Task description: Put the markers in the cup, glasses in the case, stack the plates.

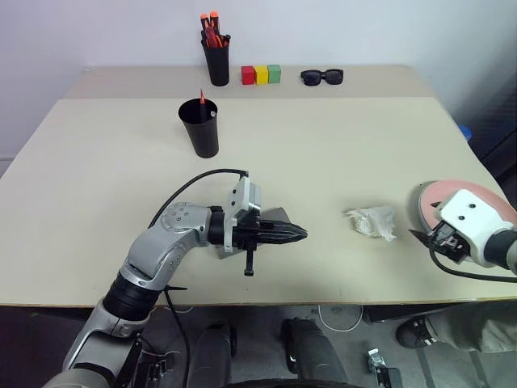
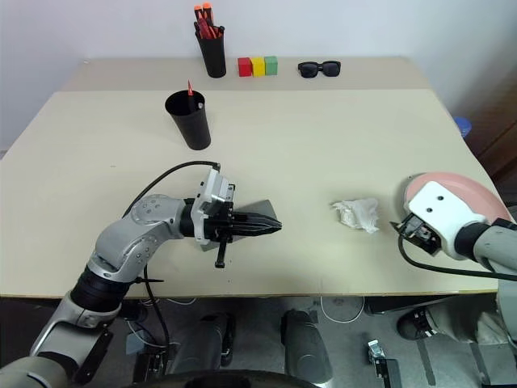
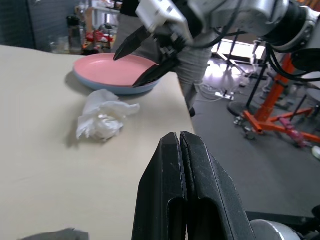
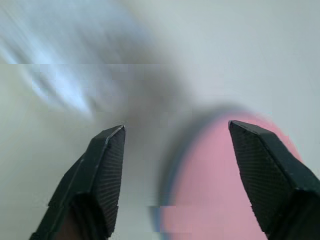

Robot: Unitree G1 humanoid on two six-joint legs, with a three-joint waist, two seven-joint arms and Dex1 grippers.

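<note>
The pink plate [image 3: 112, 70] is lying on top of the light blue plate [image 3: 102, 87] at the table's [image 1: 323, 162] right edge, so the stack is looking done; only a thin blue rim is showing under the pink one. The right gripper [image 4: 175, 150] is hanging just over the near rim of that stack with its jaws spread wide and nothing between them. Both plates are looking like thin, light plastic: stiff enough to lift by the rim, but smooth and likely to slide on each other, so any nudge is best made by pinching both rims together at the edge nearest the gripper. The left gripper [image 1: 292, 234] is hovering low over the table's middle front, pointing toward the plates, its jaws pressed together and empty. Right beneath it a grey case [image 1: 279, 217] is lying on the table, mostly hidden by the wrist; whether its lid is up I cannot tell, and the glasses are lying at the back of the table. The case is seeming rigid with a felt-like skin, offering good friction across its narrow width. The black cup [image 1: 199, 128] is standing well back on the left with a red marker [image 1: 202, 97] poking out; it is tall and light, so it may tip if bumped. A crumpled white tissue [image 1: 372, 221] is resting between the two grippers.
</note>
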